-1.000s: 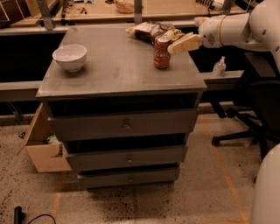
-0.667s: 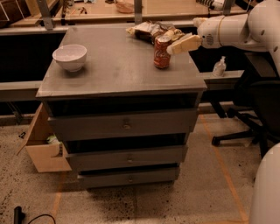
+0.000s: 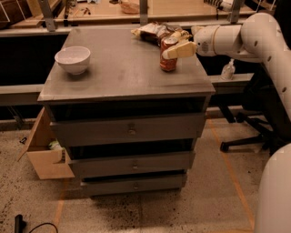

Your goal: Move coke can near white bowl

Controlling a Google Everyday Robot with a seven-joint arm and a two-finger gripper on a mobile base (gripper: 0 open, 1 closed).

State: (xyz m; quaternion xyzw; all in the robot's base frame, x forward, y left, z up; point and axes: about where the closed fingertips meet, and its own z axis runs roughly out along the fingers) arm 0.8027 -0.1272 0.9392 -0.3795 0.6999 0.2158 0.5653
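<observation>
The red coke can stands upright at the back right of the grey cabinet top. The white bowl sits at the left side of the top, far from the can. My gripper reaches in from the right at the can's upper part and is open. One cream finger crosses in front of the can, and the other lies behind it. The can still rests on the surface.
A brown and yellow snack bag lies just behind the can. A wooden table runs behind the cabinet. A cardboard box sits on the floor at the left. A small bottle and an office chair base are at the right.
My gripper has moved left, from beside the can to straddling its upper part. The can and the bowl have not moved.
</observation>
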